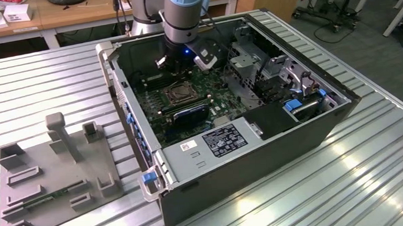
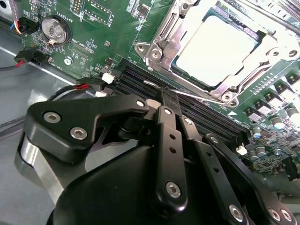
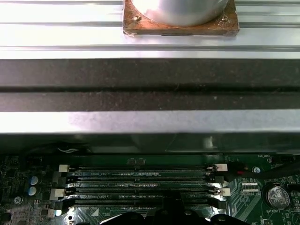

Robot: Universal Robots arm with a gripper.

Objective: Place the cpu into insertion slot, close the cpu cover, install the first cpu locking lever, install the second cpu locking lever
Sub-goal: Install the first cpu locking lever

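Observation:
The pale square cpu [image 2: 215, 51] lies in the insertion slot [image 1: 180, 94] on the green motherboard. The silvery cpu cover [image 2: 269, 54] lies flat around it, framing it. A thin metal locking lever [image 2: 201, 97] runs along the socket's edge beside the memory slots. My gripper [image 2: 167, 93] is shut with nothing held, its tip right at that lever's end; contact cannot be told. In the exterior view the gripper [image 1: 180, 72] hangs inside the open computer case, just behind the socket.
Long black memory slots [image 3: 140, 180] lie beside the socket. A coin battery [image 2: 55, 29] and red-black cables [image 2: 28, 56] sit nearby. Metal drive cages [image 1: 254, 62] fill the case on the exterior view's right. A grey fixture tray [image 1: 51, 174] rests on the ribbed table.

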